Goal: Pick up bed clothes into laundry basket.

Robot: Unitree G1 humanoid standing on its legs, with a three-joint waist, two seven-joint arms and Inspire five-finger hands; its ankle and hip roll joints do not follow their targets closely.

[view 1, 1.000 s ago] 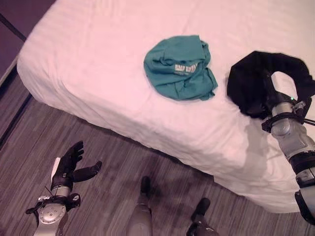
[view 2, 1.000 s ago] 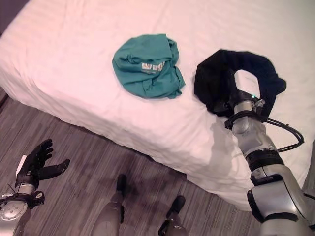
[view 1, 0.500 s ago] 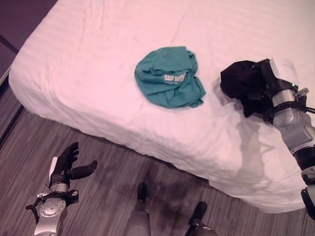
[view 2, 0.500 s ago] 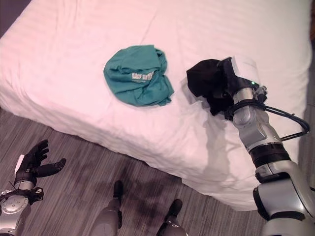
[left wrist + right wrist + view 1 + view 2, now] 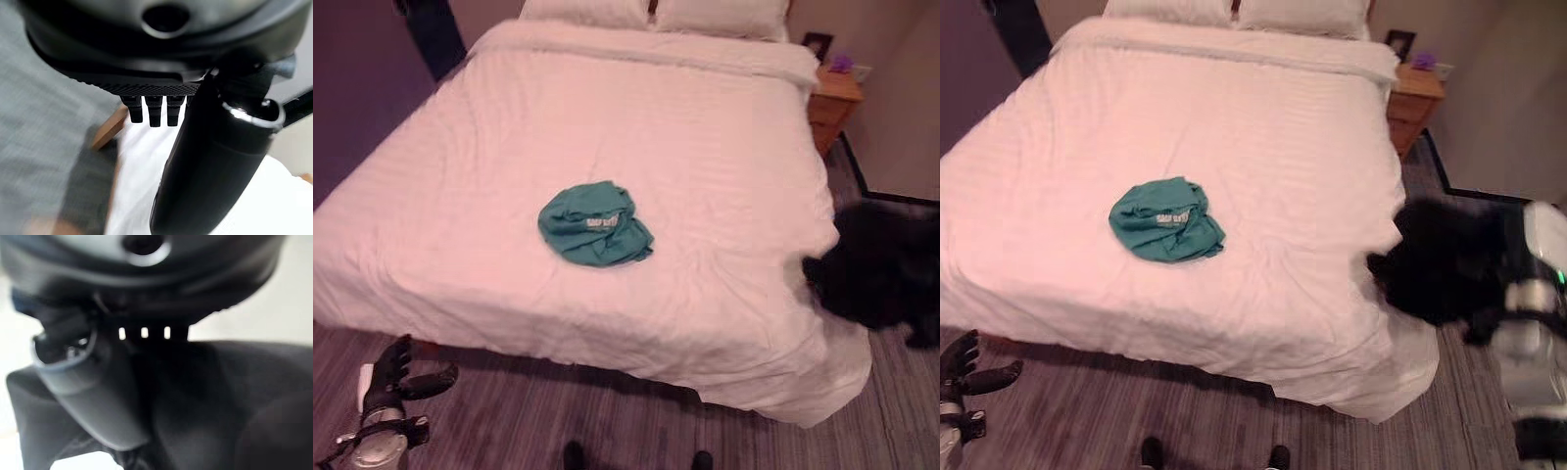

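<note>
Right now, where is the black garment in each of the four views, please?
Left eye view: the black garment is at the right edge, just past the corner of the bed.
Right eye view: right side, beside the same corner.
Right wrist view: close up, pinched under the right robot hand.
Left wrist view: the left robot hand, floor and bed edge instead.
Shared landmark: the teal garment on the bed, left of it in both eye views.

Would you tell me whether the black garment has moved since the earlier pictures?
Yes. The black garment lay on the bed beside the teal shirt; now it hangs off the bed's right edge, carried by the right hand.
</note>
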